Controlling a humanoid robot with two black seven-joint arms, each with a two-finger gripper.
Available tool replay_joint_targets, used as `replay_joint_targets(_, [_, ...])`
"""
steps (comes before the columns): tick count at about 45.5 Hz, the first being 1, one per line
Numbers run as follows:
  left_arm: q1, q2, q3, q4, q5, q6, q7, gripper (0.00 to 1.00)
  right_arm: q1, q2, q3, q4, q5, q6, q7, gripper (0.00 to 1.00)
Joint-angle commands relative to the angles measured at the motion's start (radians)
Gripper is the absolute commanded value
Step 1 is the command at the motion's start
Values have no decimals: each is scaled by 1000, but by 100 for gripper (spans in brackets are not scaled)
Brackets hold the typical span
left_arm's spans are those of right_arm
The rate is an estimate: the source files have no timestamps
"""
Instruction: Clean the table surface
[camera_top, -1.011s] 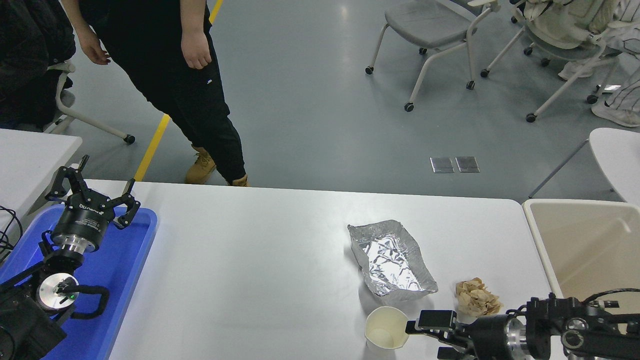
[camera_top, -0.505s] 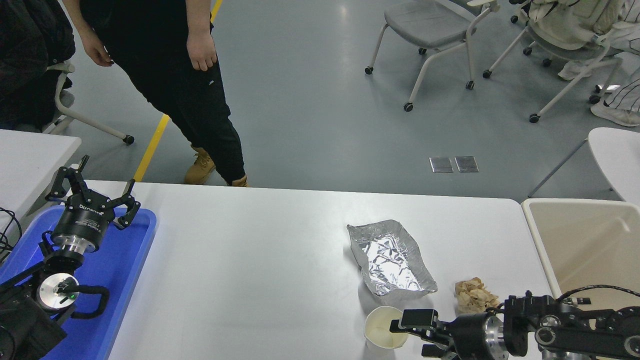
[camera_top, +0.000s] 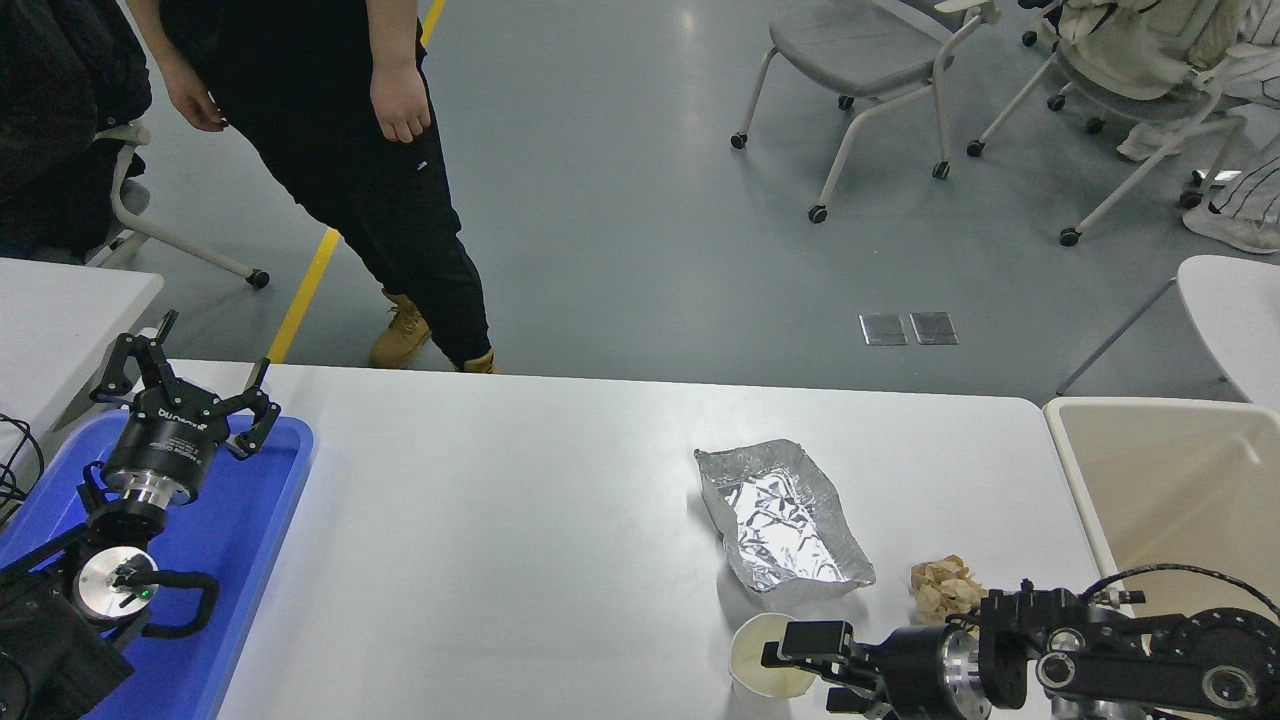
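Blue tray under the parked left pincer, fingers spread, then white table filling mid-view with foil tray, paper cup and crumpled brown paper, right pincer at cup, grip unclear.

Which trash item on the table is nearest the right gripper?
The paper cup: the right gripper sits at its rim. The crumpled brown paper and the foil tray lie farther back on the table surface.
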Motion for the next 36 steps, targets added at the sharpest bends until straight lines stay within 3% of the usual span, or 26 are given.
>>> replay_joint_targets(1, [0, 0, 0, 0, 0, 0, 0, 100, 5, 25, -14, -17, -67, 0, -3, 63])
replay_joint_targets(6, [0, 0, 0, 0, 0, 0, 0, 100, 20, 31, -33, -18, -76, 1, -23, 39])
replay_joint_targets(7, [0, 0, 0, 0, 0, 0, 0, 100, 26, 31, -34, -18, -87, 1, -46, 26])
replay_joint_targets(12, [0, 0, 0, 0, 0, 0, 0, 100, 31, 31, -36, -18, -105, 6, -89, 0])
replay_joint_targets(36, [0, 0, 0, 0, 0, 0, 0, 100, 64, -11, -36, 2, -78, 9, -125, 0])
